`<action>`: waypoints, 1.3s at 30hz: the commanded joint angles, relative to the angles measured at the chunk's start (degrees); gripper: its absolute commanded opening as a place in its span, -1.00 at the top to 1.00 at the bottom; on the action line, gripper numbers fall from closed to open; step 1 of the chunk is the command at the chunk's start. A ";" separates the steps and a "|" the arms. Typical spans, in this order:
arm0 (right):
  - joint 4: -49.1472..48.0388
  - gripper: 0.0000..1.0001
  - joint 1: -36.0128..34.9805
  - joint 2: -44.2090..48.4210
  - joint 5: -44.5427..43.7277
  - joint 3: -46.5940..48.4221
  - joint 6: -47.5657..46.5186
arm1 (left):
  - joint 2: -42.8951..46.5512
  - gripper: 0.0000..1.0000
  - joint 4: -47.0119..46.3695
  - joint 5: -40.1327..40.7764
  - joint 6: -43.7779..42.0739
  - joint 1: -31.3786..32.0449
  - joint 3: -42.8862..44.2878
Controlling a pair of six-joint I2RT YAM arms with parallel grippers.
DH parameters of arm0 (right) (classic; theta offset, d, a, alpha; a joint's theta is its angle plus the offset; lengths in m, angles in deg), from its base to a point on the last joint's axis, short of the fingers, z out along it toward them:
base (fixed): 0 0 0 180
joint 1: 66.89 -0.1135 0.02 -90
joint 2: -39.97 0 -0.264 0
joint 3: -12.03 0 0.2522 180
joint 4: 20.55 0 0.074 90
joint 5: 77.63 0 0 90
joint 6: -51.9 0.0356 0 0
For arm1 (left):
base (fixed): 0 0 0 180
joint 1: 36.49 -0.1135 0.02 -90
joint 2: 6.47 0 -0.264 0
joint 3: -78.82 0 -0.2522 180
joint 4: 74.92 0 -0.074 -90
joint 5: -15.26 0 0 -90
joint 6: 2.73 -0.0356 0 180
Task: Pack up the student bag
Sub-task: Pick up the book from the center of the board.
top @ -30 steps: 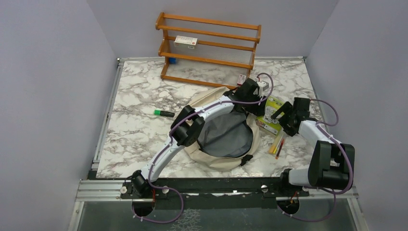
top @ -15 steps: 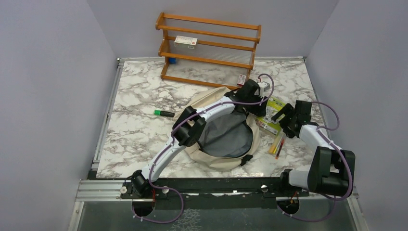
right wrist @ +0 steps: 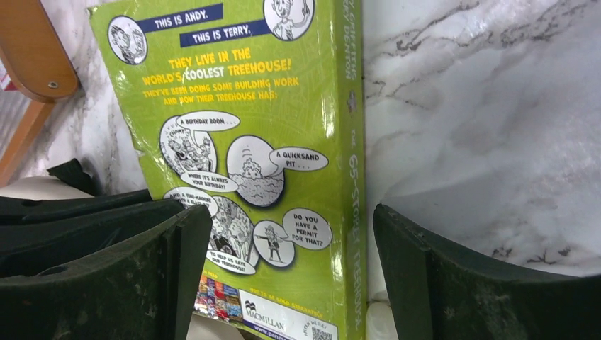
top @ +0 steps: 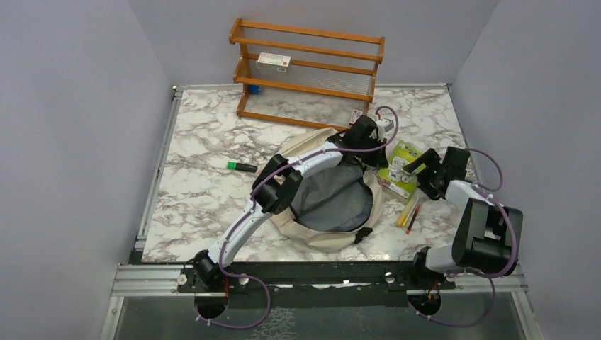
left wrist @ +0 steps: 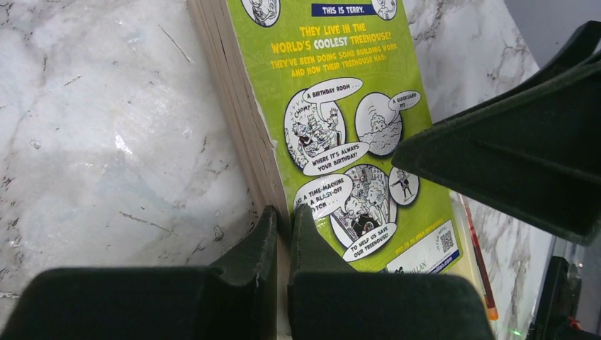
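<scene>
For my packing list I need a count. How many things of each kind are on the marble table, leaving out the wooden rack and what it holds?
beige backpack: 1
green paperback book: 1
green highlighter: 1
thin pens or pencils: at least 2, too small to count exactly
Total: at least 5

You're looking down from high behind the near edge, taking in the whole marble table [top: 205, 184]. Both wrist cameras are sitting very close, facing the same green book [left wrist: 340, 127] from opposite sides, page edge versus spine.
</scene>
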 commanded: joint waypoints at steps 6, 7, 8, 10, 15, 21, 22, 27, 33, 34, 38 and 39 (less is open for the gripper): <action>-1.78 -0.81 1.08 -4.79 4.47 0.98 -0.21 | -1.75 1.00 0.03 -1.94 2.99 -3.11 -12.20; -1.74 -0.81 1.16 -5.13 4.67 1.15 -0.26 | -1.75 1.00 0.01 -1.76 2.90 -3.30 -12.56; -1.81 -0.81 1.17 -5.60 4.79 1.48 -0.36 | -1.75 1.00 0.07 -1.49 2.89 -3.39 -12.76; -1.19 -0.82 1.31 -6.42 4.72 2.05 -0.60 | -1.84 1.00 0.33 -0.87 2.98 -3.74 -13.28; -2.67 -0.84 1.76 -7.90 7.87 1.61 -0.76 | -2.23 1.00 0.55 -0.22 3.59 -4.53 -14.45; -11.42 -0.70 2.18 -8.09 19.07 -1.70 0.31 | -3.01 1.00 0.73 -0.53 3.25 -4.54 -14.80; -13.22 -0.67 2.22 -8.06 20.77 -2.49 0.80 | -3.13 1.00 0.81 -0.64 3.12 -4.48 -14.70; -21.08 -0.44 2.43 -8.13 28.22 -5.24 2.50 | -4.10 1.00 2.19 -0.75 1.93 -4.04 -13.14; -29.06 -0.38 2.50 -8.78 34.58 -7.70 5.30 | -5.30 1.00 3.74 -1.18 0.90 -3.58 -11.00; -30.54 -0.38 2.49 -9.05 35.65 -8.14 5.75 | -5.39 1.00 3.85 -1.27 0.73 -3.58 -10.71; -34.25 -0.32 2.49 -9.89 37.86 -8.70 7.36 | -5.62 1.00 4.25 -1.43 0.19 -3.23 -10.30; -34.29 -0.28 2.49 -10.00 37.78 -8.54 7.44 | -5.55 1.00 4.25 -1.64 0.02 -3.19 -10.27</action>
